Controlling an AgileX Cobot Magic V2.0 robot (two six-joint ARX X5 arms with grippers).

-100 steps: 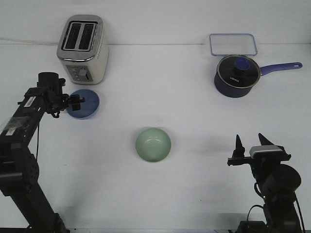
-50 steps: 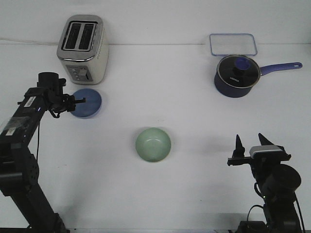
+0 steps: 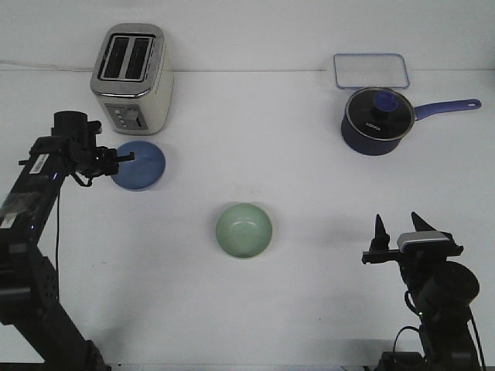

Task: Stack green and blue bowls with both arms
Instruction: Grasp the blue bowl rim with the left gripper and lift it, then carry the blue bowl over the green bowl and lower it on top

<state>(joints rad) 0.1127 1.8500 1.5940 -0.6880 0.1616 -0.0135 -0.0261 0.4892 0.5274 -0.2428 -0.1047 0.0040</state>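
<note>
Partly, the left hand (image 3: 122,157) hides the blue bowl's (image 3: 143,165) rim.

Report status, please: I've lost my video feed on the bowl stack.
Left hand at blue bowl rim, grip unconfirmed. Right hand open, idle. Green bowl alone at table centre. Bowls unstacked; path between them clear.

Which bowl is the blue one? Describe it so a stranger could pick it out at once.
Start at the silver toaster in the far left part of the white table. Just in front of it sits the blue bowl, with the left gripper at its left rim. It is periwinkle, small and round, unlike the mint green bowl mid-table and the lidded, long-handled navy saucepan far right.
</note>
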